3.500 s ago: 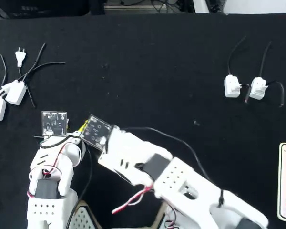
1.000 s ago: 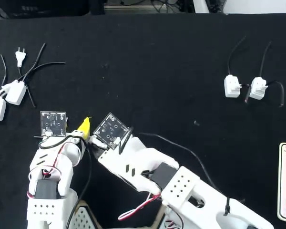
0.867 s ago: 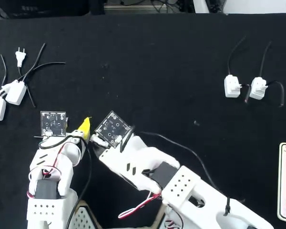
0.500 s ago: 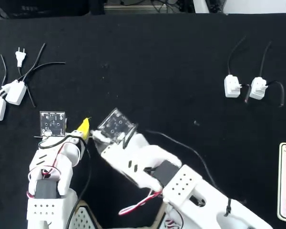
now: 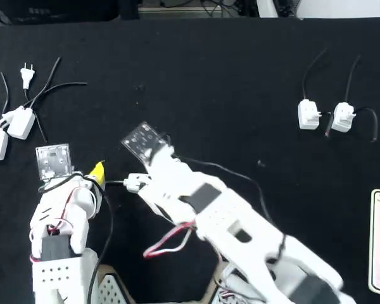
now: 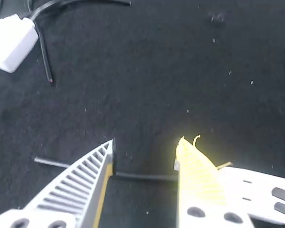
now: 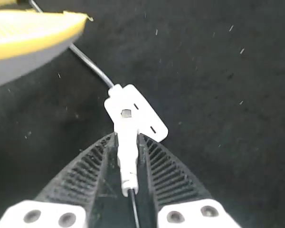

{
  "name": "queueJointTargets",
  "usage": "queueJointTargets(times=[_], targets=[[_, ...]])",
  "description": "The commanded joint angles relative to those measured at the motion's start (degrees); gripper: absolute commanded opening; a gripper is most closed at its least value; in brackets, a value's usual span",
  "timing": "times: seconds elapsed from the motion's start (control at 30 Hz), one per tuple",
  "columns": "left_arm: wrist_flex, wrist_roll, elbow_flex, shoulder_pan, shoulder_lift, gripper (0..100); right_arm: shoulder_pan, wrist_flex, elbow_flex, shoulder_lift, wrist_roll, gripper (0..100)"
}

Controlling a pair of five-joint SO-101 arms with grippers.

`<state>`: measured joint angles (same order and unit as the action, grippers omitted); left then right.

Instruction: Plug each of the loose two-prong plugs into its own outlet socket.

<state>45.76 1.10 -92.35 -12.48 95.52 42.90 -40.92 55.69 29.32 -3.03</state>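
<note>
Right gripper (image 7: 127,138) is pinching a narrow white plug (image 7: 127,164) between its black fingers, at about 8 o'clock from the centre of the table (image 5: 196,76). The plug's nose is touching a wider socket (image 7: 135,113) bearing 2 slot marks, and I cannot tell whether it is seated. Left gripper (image 6: 145,141) is sitting spread, its 2 fingers straddling the socket's cord (image 6: 142,176) without touching it. To do this step well, I judge the left gripper should be closing on the cord right beside the socket, so the socket is not sliding away. The right gripper should meanwhile be pushing straight along the plug's length, level and without twisting. The right wrist view is giving the pinch and the plug-socket meeting, which from above is showing as just a white bit beside the arm. The left wrist view is showing the gap around the cord. The high view is adding the rest of the job: a loose plug (image 5: 27,75) at 10 o'clock, 2 spare sockets (image 5: 20,121) at 9 o'clock, and 2 white units (image 5: 309,115) with cords at 3 o'clock.
</note>
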Motion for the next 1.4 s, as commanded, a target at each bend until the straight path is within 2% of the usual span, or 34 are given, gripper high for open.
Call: queueJointTargets(times=[0.0, 0.13, 0.37, 0.6, 0.8, 1.07, 1.23, 1.37], targets=[[-3.5, 0.4, 6.7, -0.7, -10.5, 22, -1.1, -3.0, -6.7, -5.1, 3.1, 1.0], [-8.1, 0.1, 11.6, -3.8, -25.3, 22, -1.1, -5.8, -8.6, -6.7, 6.6, 1.0], [-17.1, 0.0, 17.2, -5.0, -44.9, 22, -0.8, -13.5, -12.6, -7.0, 6.5, 1.0], [-16.5, 0.0, 27.3, -4.5, -64.8, 22, 0.4, -15.6, -13.0, -7.2, 6.3, 1.0], [-10.3, 0.1, 38.0, -2.4, -79.7, 22, 0.4, -15.6, -13.6, -11.2, 6.2, 1.0], [-6.0, 0.7, 40.4, -2.2, -82.9, 22, 0.2, -15.6, -18.7, -21.2, 5.5, 1.0], [-0.6, 6.1, 40.4, -2.2, -83.0, 22, 0.0, -15.6, -19.6, -21.8, 5.2, 1.0], [1.7, 7.8, 40.5, -1.9, -83.0, 22, -3.0, -14.9, -20.2, -21.8, 5.2, 1.0]])
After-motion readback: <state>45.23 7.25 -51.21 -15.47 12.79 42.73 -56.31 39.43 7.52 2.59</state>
